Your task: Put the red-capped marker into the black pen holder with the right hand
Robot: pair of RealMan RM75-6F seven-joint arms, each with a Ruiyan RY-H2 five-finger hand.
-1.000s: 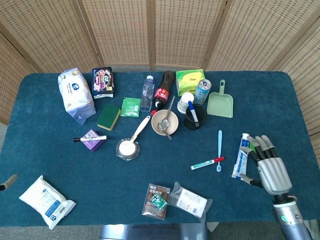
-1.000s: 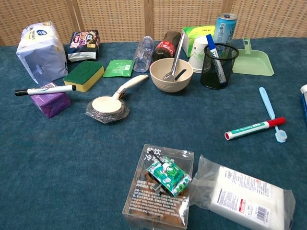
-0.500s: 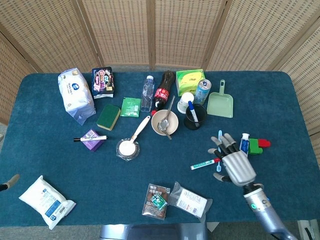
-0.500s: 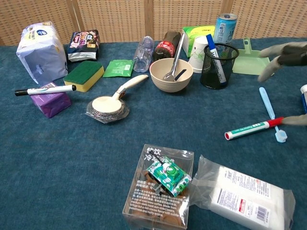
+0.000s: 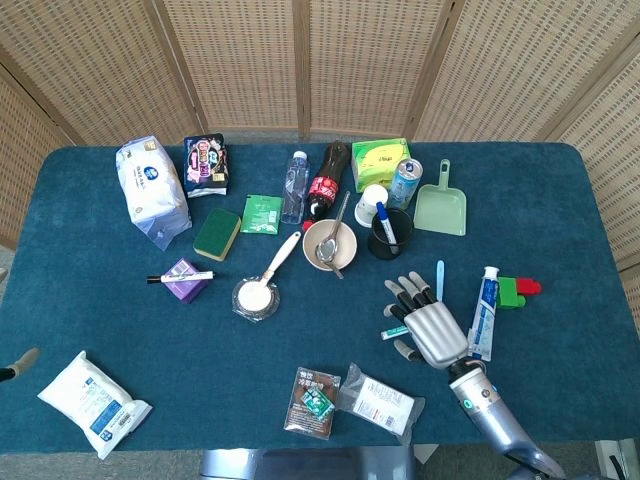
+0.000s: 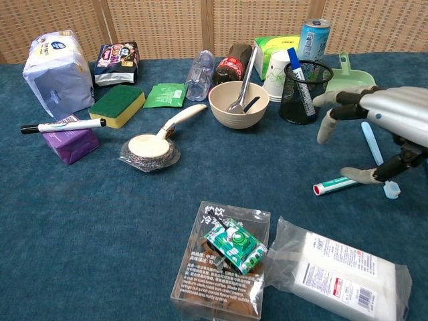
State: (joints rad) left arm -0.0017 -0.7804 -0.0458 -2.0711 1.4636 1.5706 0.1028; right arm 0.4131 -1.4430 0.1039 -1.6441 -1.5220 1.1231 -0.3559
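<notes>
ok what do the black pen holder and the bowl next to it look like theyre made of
Black pen holder: likely metal wire mesh, matte black; the blue-capped marker shows through its wall. Bowl: smooth beige, faint sheen, probably plastic or ceramic; cannot tell which.

matt blue cloth table (image 5: 100, 320); black wire-mesh pen holder (image 6: 304, 93).

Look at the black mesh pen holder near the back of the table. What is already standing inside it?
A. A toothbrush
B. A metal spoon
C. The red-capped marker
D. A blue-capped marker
D. In the chest view a blue-capped marker stands tilted inside the black pen holder; the red-capped marker still lies on the table under the right hand, and the spoon rests in the bowl.
</notes>
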